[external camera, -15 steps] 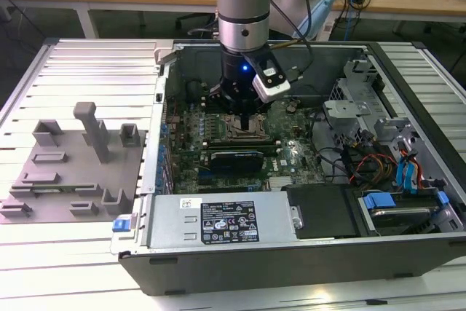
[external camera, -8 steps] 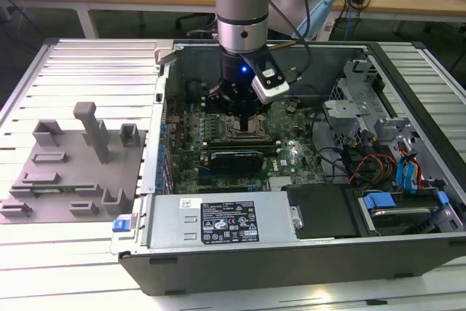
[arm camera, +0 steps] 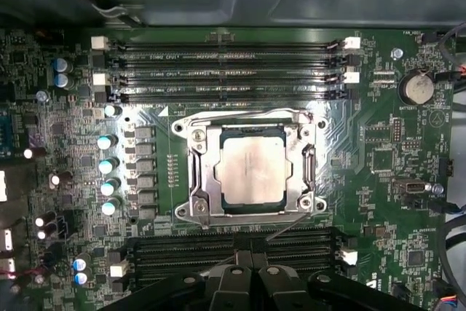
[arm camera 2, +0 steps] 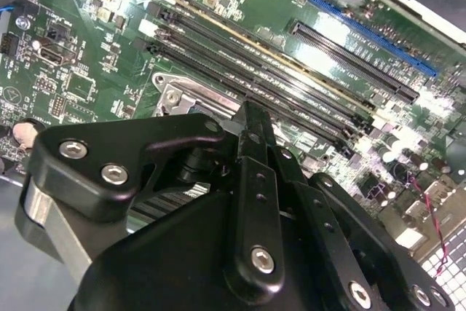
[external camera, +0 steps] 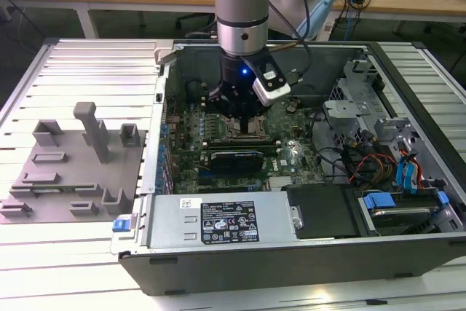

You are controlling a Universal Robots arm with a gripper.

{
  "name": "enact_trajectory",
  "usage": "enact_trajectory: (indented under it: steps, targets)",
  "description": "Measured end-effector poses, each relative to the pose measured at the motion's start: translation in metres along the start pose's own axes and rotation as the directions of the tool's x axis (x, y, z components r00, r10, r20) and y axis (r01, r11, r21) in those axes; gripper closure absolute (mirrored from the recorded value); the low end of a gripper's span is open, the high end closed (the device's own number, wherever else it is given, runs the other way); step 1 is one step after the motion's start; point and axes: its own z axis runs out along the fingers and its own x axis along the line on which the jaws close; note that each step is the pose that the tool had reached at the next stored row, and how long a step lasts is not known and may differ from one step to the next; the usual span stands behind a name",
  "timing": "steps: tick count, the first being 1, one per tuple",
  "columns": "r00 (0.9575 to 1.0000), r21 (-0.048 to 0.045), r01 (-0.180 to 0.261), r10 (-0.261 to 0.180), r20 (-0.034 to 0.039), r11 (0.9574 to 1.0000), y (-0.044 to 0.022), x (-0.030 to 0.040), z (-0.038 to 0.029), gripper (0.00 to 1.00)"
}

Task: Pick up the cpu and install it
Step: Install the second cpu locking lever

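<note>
The small flat square cpu [arm camera: 253, 170] with its pale silver metal top lies inside the metal socket frame [arm camera: 198, 172] on the green motherboard [arm camera: 378, 151], directly under the black gripper [external camera: 244, 111], and nothing is touching it. In the first wrist view the black gripper links stand at the edge, over the black memory slots [arm camera: 233, 247] beside the socket, and the gripper is closed. In the exterior view the gripper hangs low inside the open grey computer case [external camera: 240, 264], well apart from the grey fixture plate [external camera: 69, 169] on the exterior view's left.
</note>
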Motion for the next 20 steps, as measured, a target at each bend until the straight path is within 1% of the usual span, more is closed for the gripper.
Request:
enact_trajectory:
  steps: [6, 16, 20]
  targets:
    - [0.9999, -0.0013, 0.016, -0.016, 0.0015, 0.9999, 0.0001, 0.0046, 0.0025, 0.89]
    - [0.9997, -0.002, 0.023, -0.023, 0.0021, 0.9997, 0.0004, 0.0086, 0.0067, 0.89]
    - [0.9997, -0.0021, 0.026, -0.026, 0.0024, 0.9997, 0.0006, 0.0117, 0.0086, 0.89]
